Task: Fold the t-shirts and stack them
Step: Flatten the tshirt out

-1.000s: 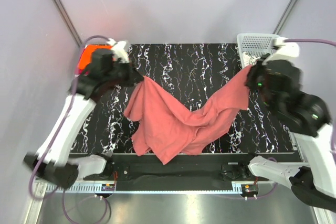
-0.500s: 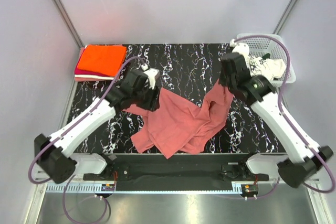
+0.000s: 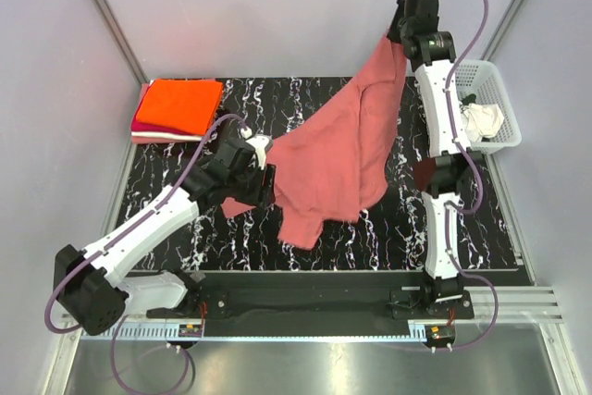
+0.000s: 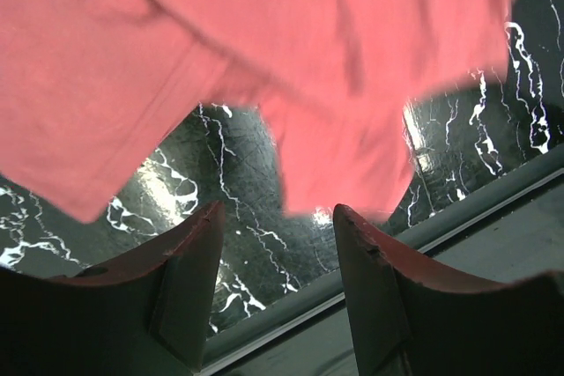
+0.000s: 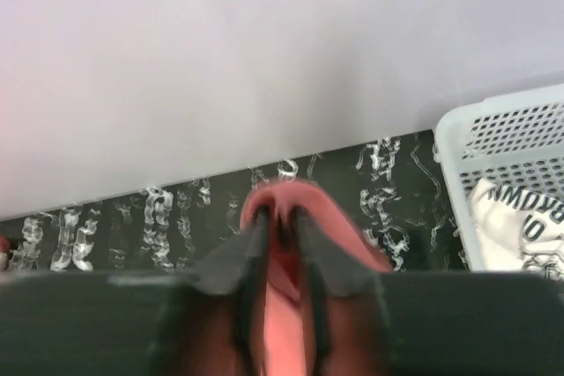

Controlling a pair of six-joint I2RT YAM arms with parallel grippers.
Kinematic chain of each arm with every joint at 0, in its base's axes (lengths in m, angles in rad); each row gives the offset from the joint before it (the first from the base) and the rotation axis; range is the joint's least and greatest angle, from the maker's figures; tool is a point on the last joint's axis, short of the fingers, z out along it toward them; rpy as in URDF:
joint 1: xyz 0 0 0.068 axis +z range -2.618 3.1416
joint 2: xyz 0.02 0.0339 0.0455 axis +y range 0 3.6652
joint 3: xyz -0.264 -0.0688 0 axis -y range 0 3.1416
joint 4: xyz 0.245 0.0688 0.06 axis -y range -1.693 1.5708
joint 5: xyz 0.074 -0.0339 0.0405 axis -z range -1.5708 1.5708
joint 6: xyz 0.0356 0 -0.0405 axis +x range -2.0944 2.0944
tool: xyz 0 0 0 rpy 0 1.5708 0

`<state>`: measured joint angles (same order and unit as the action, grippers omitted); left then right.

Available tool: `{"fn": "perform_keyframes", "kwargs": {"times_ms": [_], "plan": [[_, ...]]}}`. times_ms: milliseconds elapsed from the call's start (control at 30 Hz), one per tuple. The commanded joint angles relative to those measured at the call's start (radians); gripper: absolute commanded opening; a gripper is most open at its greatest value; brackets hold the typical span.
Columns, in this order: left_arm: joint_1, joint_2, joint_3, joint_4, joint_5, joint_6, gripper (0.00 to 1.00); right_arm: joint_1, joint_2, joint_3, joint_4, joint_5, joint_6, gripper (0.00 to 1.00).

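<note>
Rose tee [image 3: 338,159] hangs in a long diagonal from the right tool [image 5: 280,217], which is pinched shut on one corner high above the far edge of the worktop [image 3: 296,104], down to mid-left. The left tool [image 4: 278,217] is nearer the low end, jaws apart and empty, cloth just ahead. Folded orange tee [image 3: 180,99] lies in the far-left corner and the basket [image 3: 498,80] with a white tee [image 3: 481,120] far right; I judge neither in the way.
</note>
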<state>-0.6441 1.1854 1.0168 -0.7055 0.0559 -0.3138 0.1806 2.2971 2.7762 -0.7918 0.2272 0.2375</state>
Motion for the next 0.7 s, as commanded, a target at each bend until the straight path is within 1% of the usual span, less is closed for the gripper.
{"fn": "perform_keyframes", "kwargs": {"times_ms": [0,33,67,100,167,200,233,267,333,367,433,467,500,533,567,633,667], "plan": [[-0.003,-0.030,-0.047,0.061,0.025,-0.048,0.58,-0.029,0.104,0.177,-0.052,-0.045,-0.021,0.28],[-0.003,-0.026,-0.058,0.069,0.038,-0.050,0.58,-0.038,0.095,0.142,-0.041,-0.067,-0.009,0.39],[-0.003,-0.020,-0.072,0.073,0.047,-0.047,0.58,-0.043,0.055,0.093,-0.029,-0.116,0.005,0.42],[-0.005,-0.012,-0.076,0.083,0.050,-0.050,0.58,-0.043,0.030,-0.012,-0.017,-0.138,0.023,0.44],[-0.003,0.013,-0.083,0.090,0.047,-0.050,0.57,-0.043,-0.052,-0.107,-0.021,-0.210,0.063,0.45],[-0.005,0.020,-0.080,0.103,0.044,-0.051,0.57,-0.041,-0.086,-0.209,-0.039,-0.221,0.089,0.45],[-0.005,0.031,-0.077,0.110,0.044,-0.054,0.57,-0.041,-0.126,-0.269,-0.053,-0.226,0.126,0.45],[-0.005,0.037,-0.070,0.126,0.041,-0.057,0.57,-0.040,-0.215,-0.417,-0.066,-0.264,0.190,0.45],[-0.005,0.057,-0.061,0.129,0.010,-0.050,0.57,-0.023,-0.319,-0.595,-0.061,-0.314,0.241,0.45],[-0.008,0.068,-0.054,0.129,-0.008,-0.029,0.57,-0.009,-0.440,-0.807,-0.017,-0.331,0.284,0.45],[-0.017,0.108,-0.052,0.130,-0.036,0.001,0.58,0.040,-0.577,-1.043,0.064,-0.338,0.330,0.45],[-0.025,0.121,-0.050,0.129,-0.050,0.007,0.58,0.055,-0.711,-1.265,0.112,-0.347,0.392,0.44],[-0.031,0.137,-0.050,0.133,-0.051,0.008,0.58,0.081,-0.773,-1.364,0.206,-0.350,0.417,0.43],[-0.044,0.175,-0.047,0.135,-0.083,0.009,0.57,0.106,-0.833,-1.448,0.236,-0.348,0.440,0.43],[-0.049,0.190,-0.040,0.127,-0.099,0.004,0.57,0.152,-0.919,-1.592,0.276,-0.348,0.498,0.42],[-0.051,0.212,-0.040,0.121,-0.203,-0.021,0.57,0.210,-1.003,-1.720,0.339,-0.376,0.558,0.42],[-0.049,0.215,-0.040,0.121,-0.240,-0.034,0.57,0.270,-1.016,-1.812,0.377,-0.377,0.572,0.43]]}}
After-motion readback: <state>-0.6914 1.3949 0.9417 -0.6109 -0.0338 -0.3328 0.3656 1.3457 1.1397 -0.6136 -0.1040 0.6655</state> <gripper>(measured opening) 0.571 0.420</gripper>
